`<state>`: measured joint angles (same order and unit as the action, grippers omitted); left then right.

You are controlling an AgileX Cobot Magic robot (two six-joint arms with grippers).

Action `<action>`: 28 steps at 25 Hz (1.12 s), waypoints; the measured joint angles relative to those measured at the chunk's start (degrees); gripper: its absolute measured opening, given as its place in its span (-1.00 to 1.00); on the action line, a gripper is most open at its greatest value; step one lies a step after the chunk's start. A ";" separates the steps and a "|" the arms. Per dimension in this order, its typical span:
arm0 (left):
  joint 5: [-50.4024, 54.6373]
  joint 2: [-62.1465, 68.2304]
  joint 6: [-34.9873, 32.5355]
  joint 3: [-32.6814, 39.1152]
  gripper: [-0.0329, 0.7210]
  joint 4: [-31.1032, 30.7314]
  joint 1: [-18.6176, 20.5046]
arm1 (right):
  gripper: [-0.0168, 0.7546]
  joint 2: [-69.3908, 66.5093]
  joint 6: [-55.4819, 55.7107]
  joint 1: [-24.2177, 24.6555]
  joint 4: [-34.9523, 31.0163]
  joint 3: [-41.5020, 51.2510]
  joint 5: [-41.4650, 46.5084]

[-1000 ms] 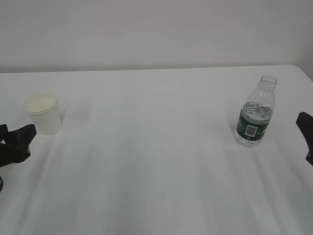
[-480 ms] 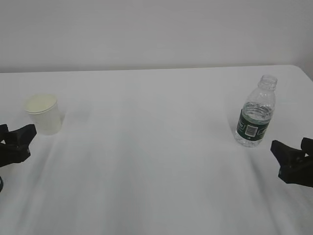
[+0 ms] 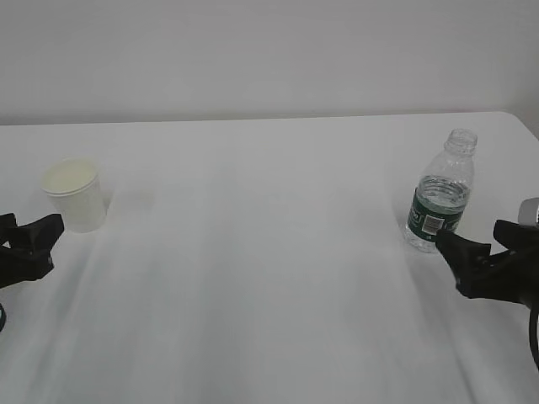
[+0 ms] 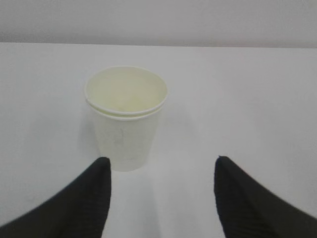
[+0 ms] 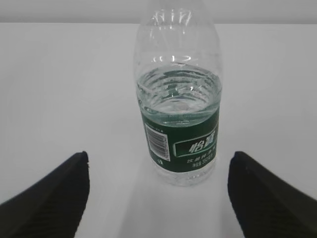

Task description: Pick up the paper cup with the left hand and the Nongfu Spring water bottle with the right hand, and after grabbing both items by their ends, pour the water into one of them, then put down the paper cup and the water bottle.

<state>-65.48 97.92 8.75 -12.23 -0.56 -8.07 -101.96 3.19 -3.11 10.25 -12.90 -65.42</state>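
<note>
The right tool (image 3: 477, 252) has slid in along the worktop (image 3: 269, 278), now just beside the water bottle (image 3: 440, 202), spread wide. The left tool (image 3: 29, 240) waits spread near the paper cup (image 3: 76, 195). Neither grasped yet.

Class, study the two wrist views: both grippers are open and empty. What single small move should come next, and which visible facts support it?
Probably ease both arms forward. The right gripper stands open short of the upright water bottle, centred between its fingers. The left gripper is open short of the paper cup, which sits nearer its left finger, so a slight leftward shift may help.
</note>
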 joint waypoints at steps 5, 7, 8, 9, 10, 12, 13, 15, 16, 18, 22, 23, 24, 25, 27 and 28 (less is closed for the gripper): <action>0.00 0.00 0.00 0.00 0.33 -0.10 0.00 | 0.78 -2.93 0.00 0.00 0.09 -2.39 0.00; 0.00 0.00 0.00 0.00 0.33 -0.10 0.00 | 0.78 -3.67 0.00 0.00 0.09 -3.32 0.00; 0.00 0.00 0.00 0.00 0.32 -0.10 0.00 | 0.78 -4.12 0.00 0.00 0.09 -3.76 0.00; 0.00 0.00 0.00 0.00 0.32 -0.10 0.00 | 0.78 -4.44 0.00 0.00 0.09 -4.14 0.00; 0.00 0.00 0.00 0.00 0.33 -0.10 0.00 | 0.78 -4.83 0.00 0.00 0.09 -4.53 0.00; 0.00 0.00 0.00 0.00 0.33 -0.10 0.00 | 0.78 -5.69 0.00 0.00 0.09 -5.16 0.00; 0.00 0.00 0.00 0.00 0.33 -0.10 0.00 | 0.78 -6.19 0.00 0.00 0.09 -5.56 0.00; 0.00 0.00 0.00 0.00 0.33 -0.10 0.00 | 0.78 -7.25 0.00 0.00 0.09 -6.41 0.00; -0.09 0.00 0.00 0.00 0.33 -0.10 0.00 | 0.78 -7.64 0.00 0.00 0.09 -6.88 0.00; -0.09 0.00 0.00 0.00 0.33 -0.10 0.00 | 0.78 -8.58 0.00 0.00 0.09 -7.65 0.00; -0.09 0.00 0.00 0.00 0.32 -0.10 0.00 | 0.78 -10.32 0.00 0.00 0.09 -9.67 0.00; -0.09 0.00 0.00 0.00 0.32 -0.10 0.00 | 0.78 -10.73 0.00 0.00 0.09 -10.18 0.00; -0.09 0.00 0.00 0.00 0.32 -0.10 0.00 | 0.78 -11.42 0.00 0.00 0.09 -10.70 0.00; -0.09 0.00 0.00 0.00 0.32 -0.10 0.00 | 0.78 -12.04 0.00 0.00 0.09 -11.13 0.00; -0.09 0.00 0.00 0.00 0.32 -0.10 0.00 | 0.78 -13.07 0.00 0.00 0.09 -12.21 0.00; -0.09 0.00 0.00 0.00 0.32 -0.10 0.00 | 0.78 -13.50 0.00 0.00 0.09 -12.56 0.00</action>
<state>-65.56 97.92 8.75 -12.23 -0.66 -8.07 -115.46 3.19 -3.11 10.34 -25.46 -65.42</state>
